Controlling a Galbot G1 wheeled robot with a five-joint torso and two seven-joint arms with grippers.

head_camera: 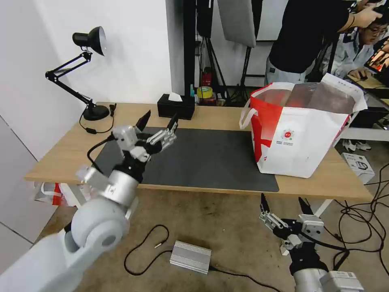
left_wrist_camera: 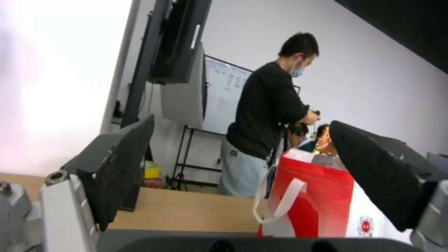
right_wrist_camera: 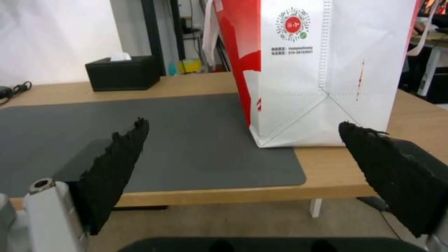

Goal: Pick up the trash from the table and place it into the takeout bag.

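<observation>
Head view: right gripper (head_camera: pixel 283 202) hangs below the table (head_camera: pixel 324 178) edge, jaws spread and empty, left gripper (head_camera: pixel 159 119) likewise agape above the grey mat (head_camera: pixel 202 158), takeout bag (head_camera: pixel 298 134) standing beyond, black tissue box (head_camera: pixel 175 106) farthest.

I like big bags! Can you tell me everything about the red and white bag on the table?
The bag is big and boxy, red on one side and white on the front, with white strap handles and a small round red logo above tiny print. Inside looks shiny and silvery. Its top is open. It stands upright on the right part of the wooden table, with one bottom corner on the dark grey mat. Neither pincer touches it.
</observation>
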